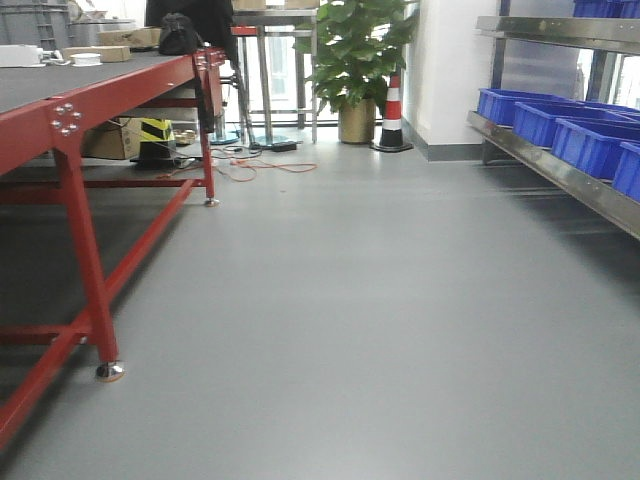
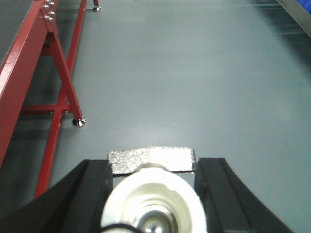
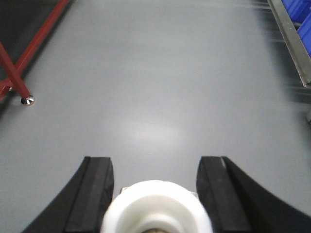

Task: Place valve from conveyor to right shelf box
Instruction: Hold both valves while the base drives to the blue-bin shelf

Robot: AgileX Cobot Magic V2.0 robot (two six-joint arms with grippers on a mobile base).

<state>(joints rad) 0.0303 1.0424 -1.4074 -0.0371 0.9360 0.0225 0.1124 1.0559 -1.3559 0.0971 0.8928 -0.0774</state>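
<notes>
My left gripper (image 2: 154, 162) is shut on a valve (image 2: 151, 159). Its silvery metal body and round white cap (image 2: 155, 199) fill the gap between the black fingers. My right gripper (image 3: 154, 160) is shut on a second valve, of which mostly the white cap (image 3: 158, 206) shows. Both are held above the grey floor. The conveyor (image 1: 60, 80), a dark belt on a red frame, is on the left. The right shelf (image 1: 560, 165), a steel rack, carries blue boxes (image 1: 590, 140) on the right. Neither gripper shows in the front view.
The red conveyor legs (image 1: 90, 270) stand at the left, with cardboard boxes (image 1: 110, 140) and loose cables (image 1: 260, 165) beyond them. A potted plant (image 1: 355, 50) and a striped traffic cone (image 1: 392, 115) stand at the far wall. The shelf rail (image 3: 291, 43) edges the right wrist view.
</notes>
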